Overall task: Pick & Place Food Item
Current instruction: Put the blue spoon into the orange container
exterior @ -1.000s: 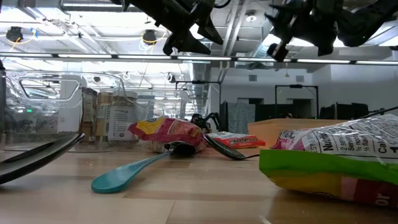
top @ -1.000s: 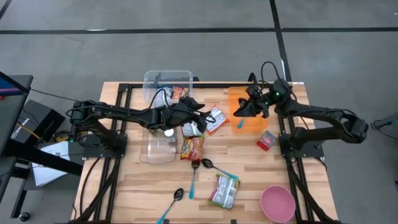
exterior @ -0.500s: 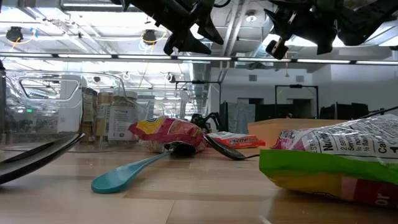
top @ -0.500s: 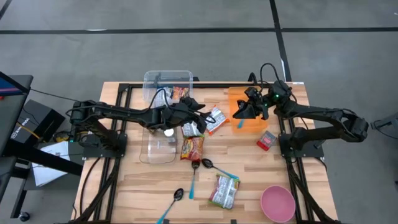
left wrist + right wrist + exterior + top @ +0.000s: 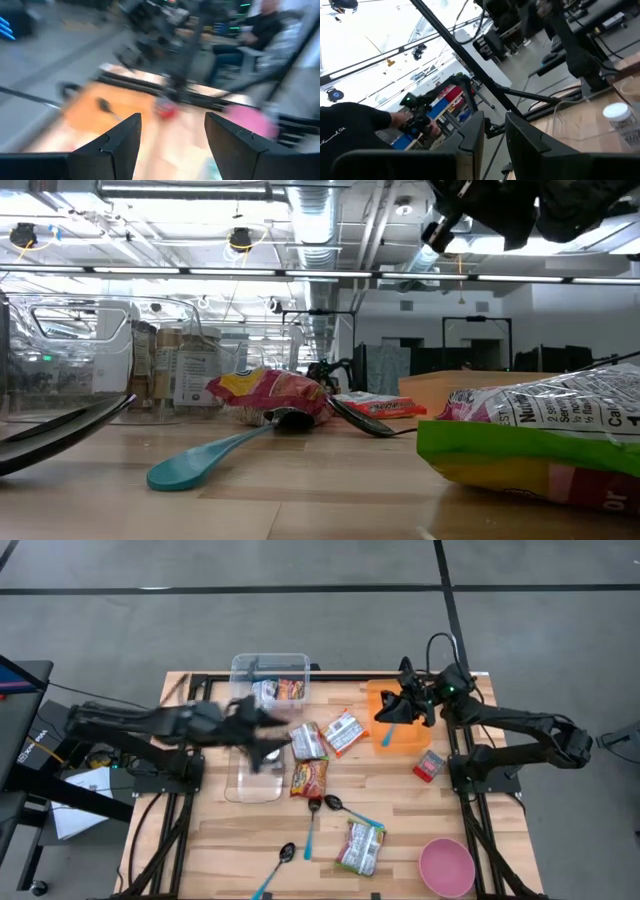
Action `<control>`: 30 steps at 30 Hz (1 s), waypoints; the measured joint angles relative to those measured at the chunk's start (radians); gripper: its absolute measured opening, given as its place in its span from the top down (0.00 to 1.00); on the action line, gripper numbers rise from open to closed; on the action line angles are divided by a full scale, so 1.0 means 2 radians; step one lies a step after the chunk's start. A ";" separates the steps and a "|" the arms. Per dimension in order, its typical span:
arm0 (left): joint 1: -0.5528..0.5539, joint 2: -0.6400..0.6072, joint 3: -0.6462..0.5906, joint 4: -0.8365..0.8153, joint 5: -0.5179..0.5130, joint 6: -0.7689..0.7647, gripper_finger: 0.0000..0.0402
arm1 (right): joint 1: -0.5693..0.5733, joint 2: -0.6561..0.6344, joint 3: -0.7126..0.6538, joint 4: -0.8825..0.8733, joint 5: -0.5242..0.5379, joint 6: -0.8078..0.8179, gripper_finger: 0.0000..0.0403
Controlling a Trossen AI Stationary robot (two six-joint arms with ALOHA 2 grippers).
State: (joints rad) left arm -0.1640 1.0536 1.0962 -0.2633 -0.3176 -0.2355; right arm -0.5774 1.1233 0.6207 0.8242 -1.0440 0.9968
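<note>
Left gripper [image 5: 170,142], fingers spread and empty, sweeps past the clear bin [image 5: 268,675]; next, centre above one snack packet [image 5: 308,740] before descending.

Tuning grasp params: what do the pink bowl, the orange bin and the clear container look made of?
Pink bowl: likely matte plastic, uniform colour without glare. Orange bin: opaque, plastic or silicone, flat even colour; can't tell which. Clear container: glossy transparent plastic probably, packets visible through its walls.
</note>
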 joint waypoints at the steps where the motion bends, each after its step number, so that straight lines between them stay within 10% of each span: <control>1: -0.020 -0.016 0.000 -0.017 0.005 -0.029 0.47 | 0.000 0.000 0.004 0.000 -0.001 0.002 0.82; 17: -0.340 0.048 0.000 -0.026 0.071 -0.521 0.47 | 0.000 0.000 0.014 0.000 -0.003 0.012 0.82; 30: -0.439 0.232 0.000 0.216 0.079 -0.673 0.47 | 0.000 0.000 0.014 0.000 -0.003 0.023 0.82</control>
State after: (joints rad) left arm -1.0417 1.5176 1.0958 0.1687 -0.1600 -1.5823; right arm -0.5774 1.1236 0.6491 0.8242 -1.0501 1.0423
